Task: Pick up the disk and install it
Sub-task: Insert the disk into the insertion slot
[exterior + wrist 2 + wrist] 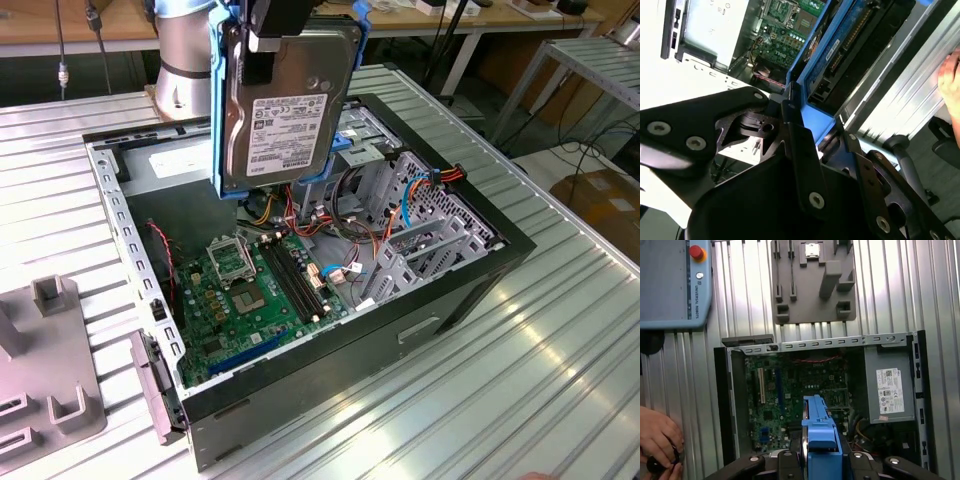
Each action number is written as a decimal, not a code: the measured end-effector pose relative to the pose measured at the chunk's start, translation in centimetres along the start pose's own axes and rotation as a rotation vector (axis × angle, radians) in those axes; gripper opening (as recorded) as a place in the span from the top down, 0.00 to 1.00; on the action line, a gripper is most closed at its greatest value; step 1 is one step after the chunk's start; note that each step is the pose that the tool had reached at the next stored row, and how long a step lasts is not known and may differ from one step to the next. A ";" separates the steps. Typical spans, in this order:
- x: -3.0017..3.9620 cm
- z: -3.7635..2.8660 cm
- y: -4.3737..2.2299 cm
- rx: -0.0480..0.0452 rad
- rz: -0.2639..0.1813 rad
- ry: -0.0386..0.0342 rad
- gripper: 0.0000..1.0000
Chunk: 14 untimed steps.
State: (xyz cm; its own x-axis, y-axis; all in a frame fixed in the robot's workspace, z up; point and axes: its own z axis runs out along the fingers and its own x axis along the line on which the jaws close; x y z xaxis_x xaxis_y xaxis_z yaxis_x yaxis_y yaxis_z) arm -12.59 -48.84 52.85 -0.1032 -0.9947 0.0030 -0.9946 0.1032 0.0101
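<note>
The gripper point(262, 52) has its fingers point(799, 150) clamped on the upper end of the disk point(285, 115). The disk hangs straight below them with its long axis vertical. It is held in the air above the open computer case point(470, 295), over the motherboard point(250, 290) and near the drive cage point(420, 210).

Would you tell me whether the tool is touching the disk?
Touching. In the exterior view the tool grips the disk by its top edge, above the open computer case.
</note>
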 end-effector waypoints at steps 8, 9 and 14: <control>1.11 0.07 -1.06 -0.0004 0.009 0.0000 0.63; 1.08 0.09 -1.77 -0.0005 0.009 0.0001 0.63; 0.89 0.24 -4.63 -0.0005 0.009 -0.0001 0.63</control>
State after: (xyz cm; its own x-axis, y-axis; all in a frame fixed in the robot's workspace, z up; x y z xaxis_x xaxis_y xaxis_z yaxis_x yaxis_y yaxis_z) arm -8.08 -50.20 52.56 -0.1119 -0.9937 0.0030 -0.9937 0.1119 0.0105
